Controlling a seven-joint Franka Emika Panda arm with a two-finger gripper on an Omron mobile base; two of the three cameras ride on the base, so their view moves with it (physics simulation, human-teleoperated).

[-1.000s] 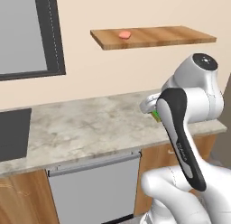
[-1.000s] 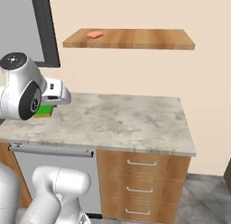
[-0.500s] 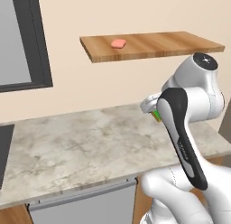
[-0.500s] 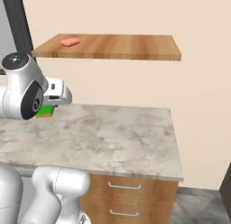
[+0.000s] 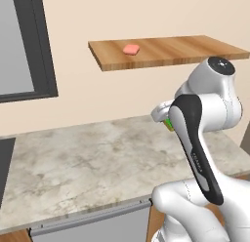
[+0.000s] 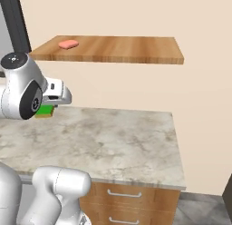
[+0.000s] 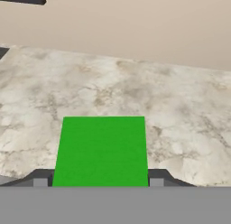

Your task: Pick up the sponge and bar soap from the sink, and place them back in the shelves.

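The white robot arm with dark joints stands bent over the marble counter (image 6: 122, 138). From its base it rises up, folds at a big round elbow joint, and holds its hand out flat toward the beige wall, above the counter top.

The two-finger gripper (image 7: 101, 180) is clamped on the bright green block-shaped sponge (image 7: 102, 151). In the hand view the sponge sits right between the two dark finger tips (image 7: 40, 179), one on each side, and its flat green top points out over the grey and white marble. In the right base view a bit of the green sponge (image 6: 45, 111) with its yellow bottom layer peeks out from under the white hand, up in the air and not touching the counter. In the left base view only a small green bit of the sponge (image 5: 168, 123) shows, beside the dark upper arm.

The small pink bar soap (image 5: 131, 49) with round corners lies on the flat light-brown wooden shelf (image 5: 195, 48) fixed to the wall. It rests near the shelf's left end. The rest of the plank is bare wood. The shelf is higher than the hand, and the sponge is well below it.

At the left edge of the left base view there is a dark window frame (image 5: 39, 46).
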